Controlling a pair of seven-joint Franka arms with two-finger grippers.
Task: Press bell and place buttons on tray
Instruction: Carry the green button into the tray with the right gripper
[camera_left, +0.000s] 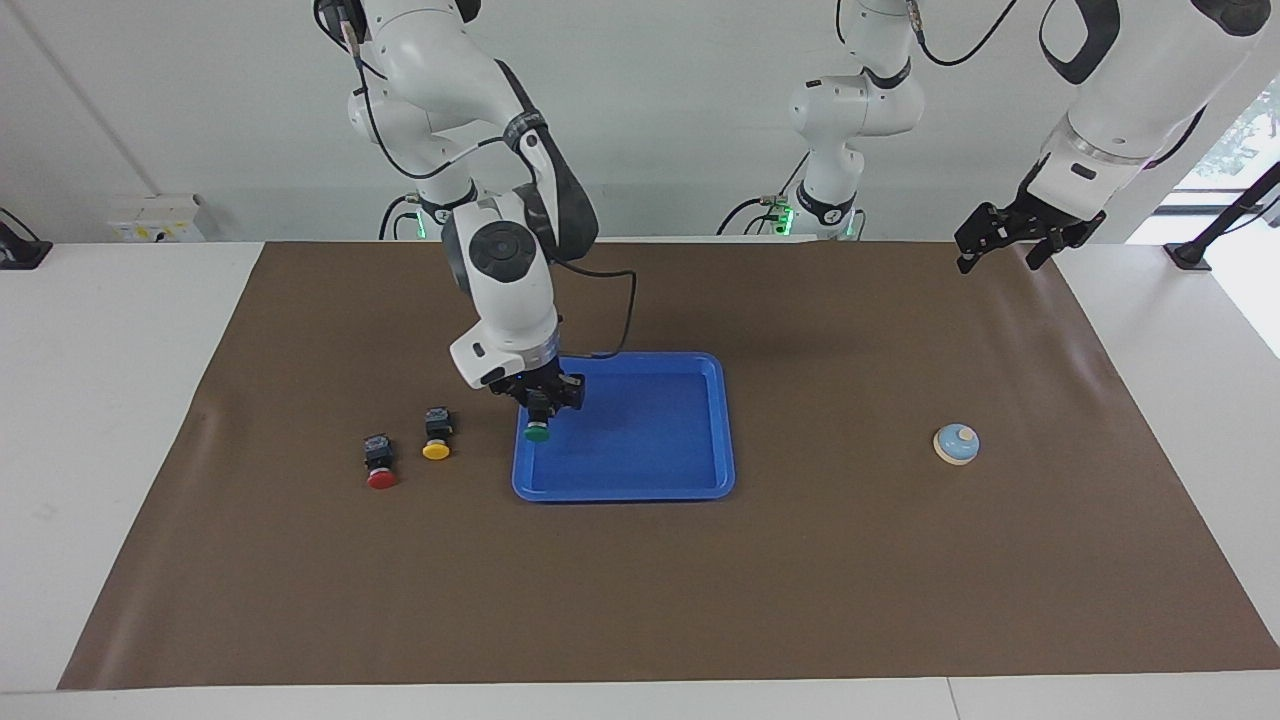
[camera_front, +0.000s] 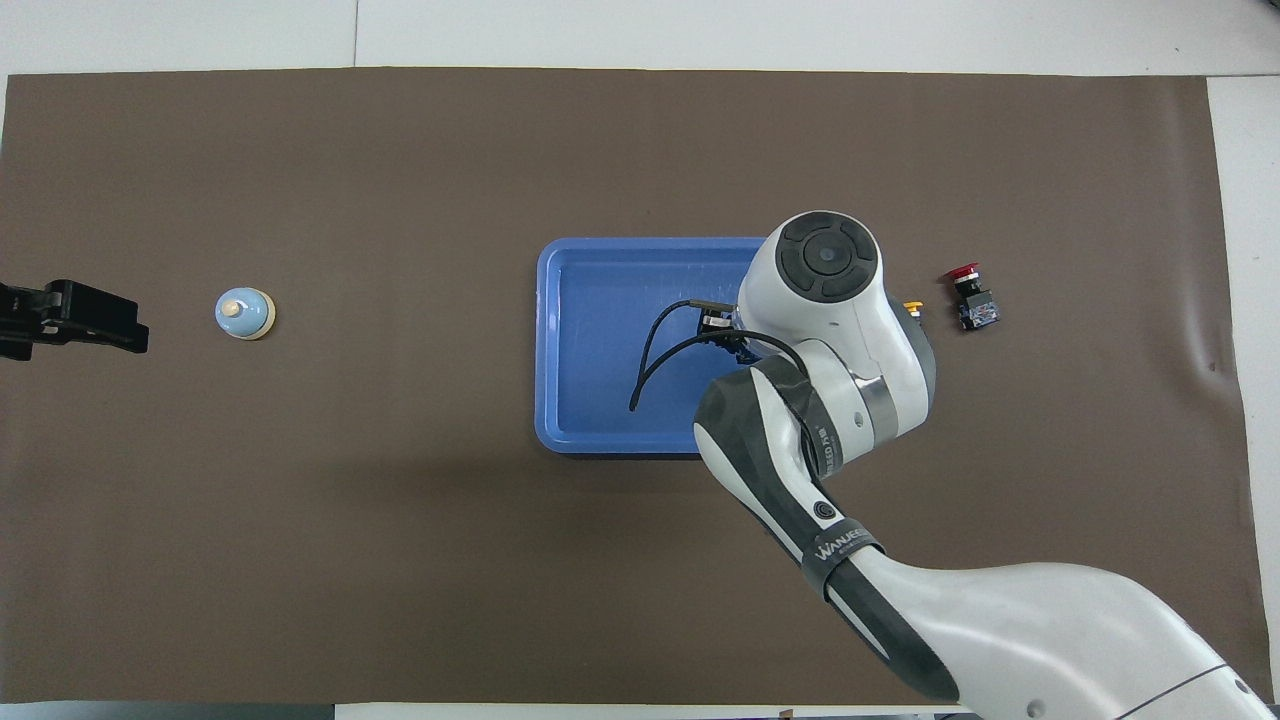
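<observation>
Green button (camera_left: 537, 433) hangs level in the right gripper (camera_left: 540, 405), clamped by its body over the tray (camera_left: 700, 440) edge, ready for lowering; red (camera_left: 381, 478) and yellow (camera_left: 436, 450) wait beside; left gripper (camera_left: 1000, 240) idles open above the mat near the bell (camera_left: 956, 444)

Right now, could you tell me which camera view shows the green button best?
The facing view: the green button hangs level in the right gripper, shut on it over the blue tray. In the overhead view the right arm's own wrist covers the button entirely.
</observation>
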